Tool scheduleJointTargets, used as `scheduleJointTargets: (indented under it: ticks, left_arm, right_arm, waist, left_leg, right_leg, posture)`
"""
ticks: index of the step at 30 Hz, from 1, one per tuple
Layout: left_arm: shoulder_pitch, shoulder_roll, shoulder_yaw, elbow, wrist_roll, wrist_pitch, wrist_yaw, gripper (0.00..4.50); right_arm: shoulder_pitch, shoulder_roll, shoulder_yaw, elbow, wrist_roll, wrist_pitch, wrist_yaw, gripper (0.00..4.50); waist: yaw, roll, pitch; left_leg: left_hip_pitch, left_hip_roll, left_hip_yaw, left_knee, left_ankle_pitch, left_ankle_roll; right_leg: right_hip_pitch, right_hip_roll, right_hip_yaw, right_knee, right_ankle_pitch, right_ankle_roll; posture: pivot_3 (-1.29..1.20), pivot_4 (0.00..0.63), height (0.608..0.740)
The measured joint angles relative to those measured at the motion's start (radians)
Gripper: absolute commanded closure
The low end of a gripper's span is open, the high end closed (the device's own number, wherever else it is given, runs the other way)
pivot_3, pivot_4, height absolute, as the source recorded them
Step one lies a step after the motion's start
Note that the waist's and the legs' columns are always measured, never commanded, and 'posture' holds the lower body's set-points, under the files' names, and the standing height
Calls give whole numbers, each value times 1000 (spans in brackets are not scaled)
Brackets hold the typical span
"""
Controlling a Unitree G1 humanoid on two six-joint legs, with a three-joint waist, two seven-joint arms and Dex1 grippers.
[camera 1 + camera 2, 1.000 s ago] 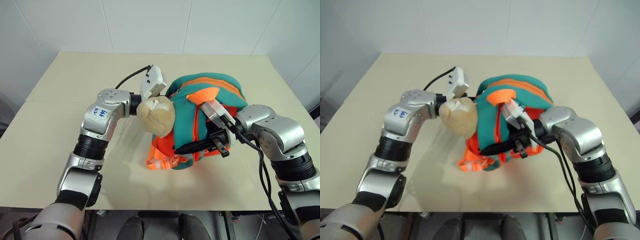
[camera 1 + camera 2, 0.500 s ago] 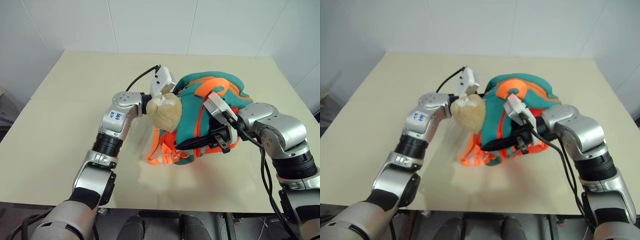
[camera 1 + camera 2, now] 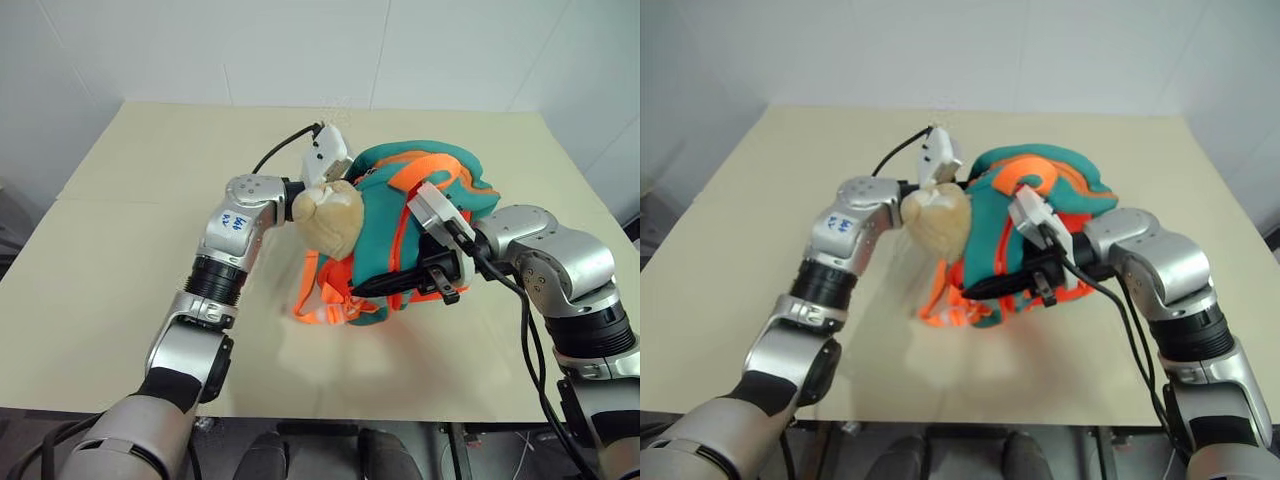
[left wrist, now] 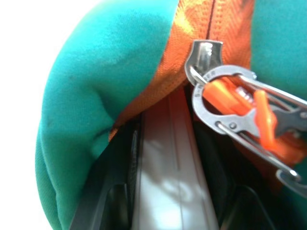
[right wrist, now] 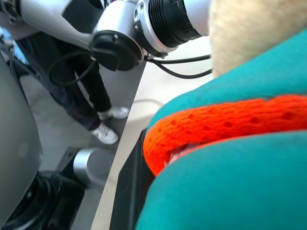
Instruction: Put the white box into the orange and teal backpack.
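Observation:
The orange and teal backpack (image 3: 440, 175) lies on the table with its tan plush toy (image 3: 330, 218) facing my left arm. In the left wrist view my left gripper (image 4: 165, 125) holds the white box (image 4: 168, 182) edge-on between its two black fingers, its far end inside the backpack's orange-lined opening beside a zipper pull with a metal carabiner (image 4: 230, 105). In the eye views that gripper's fingers are hidden behind the plush toy. My right gripper (image 3: 400, 282) is shut on the backpack's teal front edge, with orange webbing (image 5: 216, 124) lying across it.
The beige table (image 3: 130, 200) has free room to the left, behind and in front of the backpack. Loose orange straps (image 3: 325, 305) trail onto the table. A person's legs (image 5: 91, 91) in dark trousers and white shoes stand beyond the table edge.
The head view has shifted. The left gripper has moved to the right, the right gripper keeps its place at the backpack, and the box shows no clear move.

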Motion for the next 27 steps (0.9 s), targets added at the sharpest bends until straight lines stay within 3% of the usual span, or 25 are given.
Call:
scheduleJointTargets:
  ticks: [7, 15, 27]
  left_arm:
    - [64, 128, -11, -238, -51, 174, -40, 10]
    - [99, 308, -3, -358, -86, 252, -79, 10]
    - [121, 373, 41, -409, -125, 277, -52, 10]
  right_arm:
    - [3, 7, 18, -25, 6, -1, 2, 3943]
    - [3, 11, 20, -27, 6, -6, 4, 3943]
    - [-3, 12, 21, -6, -2, -14, 20, 3943]
  waist:
    - [-21, 1, 1]
    - [-26, 1, 1]
    - [-28, 2, 1]
  left_leg:
    - [-2, 1, 2, -2, 0, 0]
    - [-1, 1, 2, -2, 0, 0]
    - [-2, 2, 2, -2, -1, 0]
  right_leg:
    - [-3, 0, 0, -2, 0, 0]
    - [-3, 1, 0, -1, 0, -1]
    - [-4, 0, 0, -1, -1, -1]
  posture:
    - [0, 150, 740]
    - [0, 150, 740]
    - [0, 150, 740]
